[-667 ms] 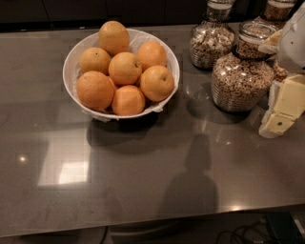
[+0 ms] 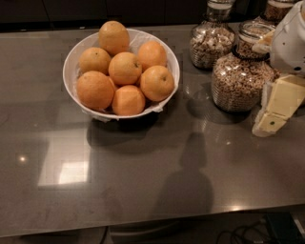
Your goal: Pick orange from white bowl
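Dark grey, glossy bench [image 2: 43,95] seen from above, with a pale square light reflection [image 2: 71,171] at lower left and a soft shadow [image 2: 186,186] near its front edge. Dark cabinet fronts [image 2: 71,9] close the room behind the bench. Left of centre stands the white bowl [image 2: 71,64], which holds seven oranges in a heap. The orange [image 2: 157,82], deep in colour and marked by a small dark stem dot, lies at the right front of the heap against the bowl's wall; a paler orange [image 2: 114,37] sits at the back and a flatter-sided orange [image 2: 127,100] at the front rim. To the right, apart from the bowl, stand glass jars of cereal: a rear jar [image 2: 211,40], a larger front jar [image 2: 240,71] and a third jar [image 2: 279,9] cut off by the upper edge. At the far right the robot's white arm [image 2: 291,43] hangs over the bench, its cream pincer [image 2: 274,112] pointing down just beside the front jar and well apart from the bowl; the pincer is wide open. Cables [image 2: 248,233] lie below the bench's front edge.
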You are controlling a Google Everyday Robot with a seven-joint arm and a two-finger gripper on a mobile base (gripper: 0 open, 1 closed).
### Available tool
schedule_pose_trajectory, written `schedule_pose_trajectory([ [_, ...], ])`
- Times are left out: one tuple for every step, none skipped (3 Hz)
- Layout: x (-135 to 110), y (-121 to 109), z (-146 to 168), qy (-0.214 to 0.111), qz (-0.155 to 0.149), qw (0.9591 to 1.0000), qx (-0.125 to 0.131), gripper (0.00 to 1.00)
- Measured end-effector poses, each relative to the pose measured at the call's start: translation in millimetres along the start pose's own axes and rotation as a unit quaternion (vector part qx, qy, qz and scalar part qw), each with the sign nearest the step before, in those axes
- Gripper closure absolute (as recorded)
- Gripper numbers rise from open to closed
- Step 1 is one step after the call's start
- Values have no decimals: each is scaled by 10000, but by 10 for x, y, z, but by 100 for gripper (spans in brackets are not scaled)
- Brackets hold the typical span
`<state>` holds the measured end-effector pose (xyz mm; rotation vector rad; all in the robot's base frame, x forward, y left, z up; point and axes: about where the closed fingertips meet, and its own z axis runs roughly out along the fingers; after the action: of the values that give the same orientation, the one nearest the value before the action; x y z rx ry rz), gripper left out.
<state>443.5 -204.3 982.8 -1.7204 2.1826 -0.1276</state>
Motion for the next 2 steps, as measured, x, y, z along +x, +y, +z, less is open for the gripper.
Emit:
schedule_pose_trajectory([
  [-281, -11, 121, -207, -236, 9995, 29, 0],
  [-479, -4, 202, -396, -457, 9982, -6, 0],
])
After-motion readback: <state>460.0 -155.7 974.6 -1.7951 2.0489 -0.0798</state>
